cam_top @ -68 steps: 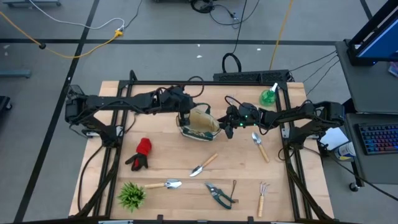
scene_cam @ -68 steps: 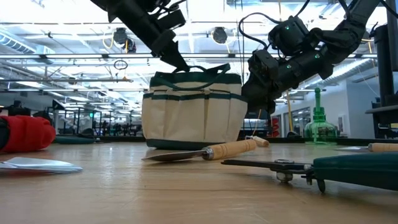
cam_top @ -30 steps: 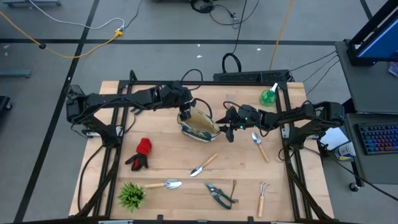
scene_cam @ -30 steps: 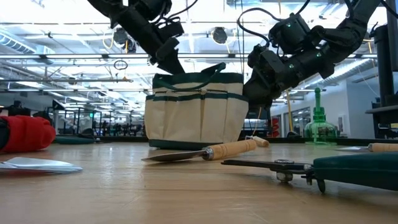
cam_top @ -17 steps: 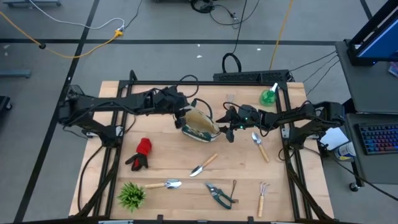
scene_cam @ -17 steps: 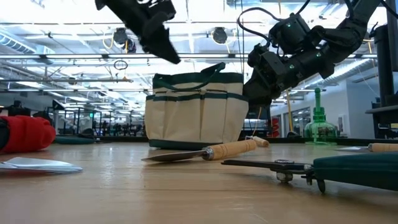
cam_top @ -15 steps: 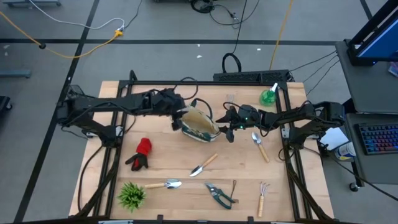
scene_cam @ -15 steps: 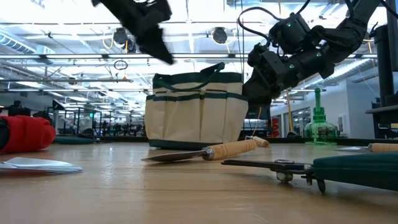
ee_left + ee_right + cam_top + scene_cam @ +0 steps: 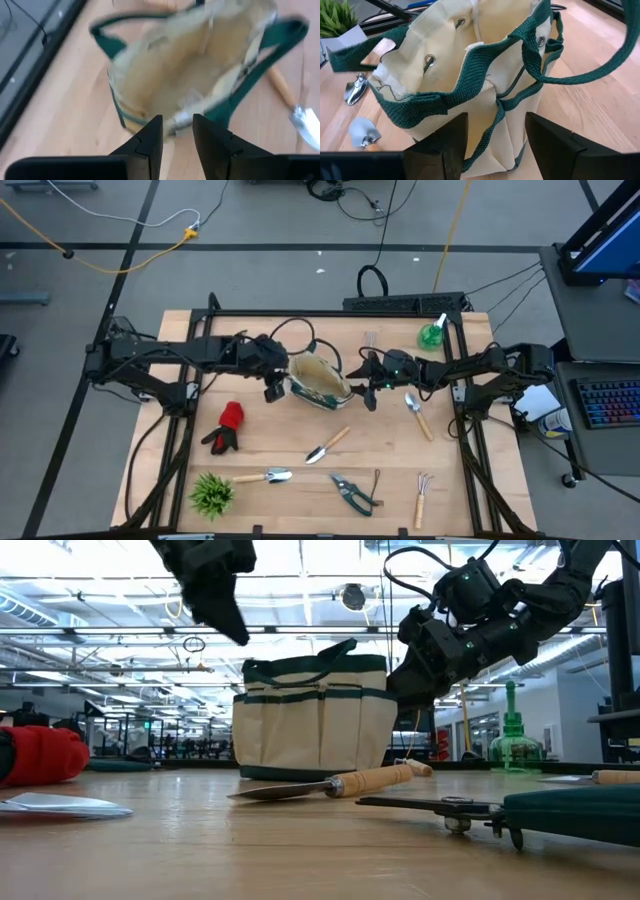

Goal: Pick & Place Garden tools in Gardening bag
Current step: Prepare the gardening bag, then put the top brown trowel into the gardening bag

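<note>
The gardening bag (image 9: 320,380), cream canvas with dark green trim, stands upright on its base mid-table, mouth open. My left gripper (image 9: 272,389) hangs open above and to the left of it, clear of the rim, with nothing between its fingers (image 9: 150,140). My right gripper (image 9: 363,387) is open at the bag's right end, its fingers either side of the green-trimmed corner (image 9: 495,102). On the table lie a red-and-black glove (image 9: 228,426), a trowel (image 9: 328,445), a second trowel (image 9: 266,476), pruners (image 9: 352,492), a hand fork (image 9: 423,496) and another trowel (image 9: 418,415). A green spray bottle (image 9: 432,335) stands far right. My right gripper comes nearly level from the table's right, with the bag's upper right corner (image 9: 492,95) in the wide gap between its fingers. Whether either finger touches the canvas, I cannot tell. The bag stands on the table by itself.
A spiky green plant (image 9: 210,493) stands at the near left corner. The bag's handle loops (image 9: 600,65) stick out over its far and near sides. Bare wood lies between the bag and the glove and along the far edge.
My left gripper has drawn back from the bag's left rim toward the table's left edge, rolling as it went. The bag has stayed upright in its place. My right arm has kept still.
</note>
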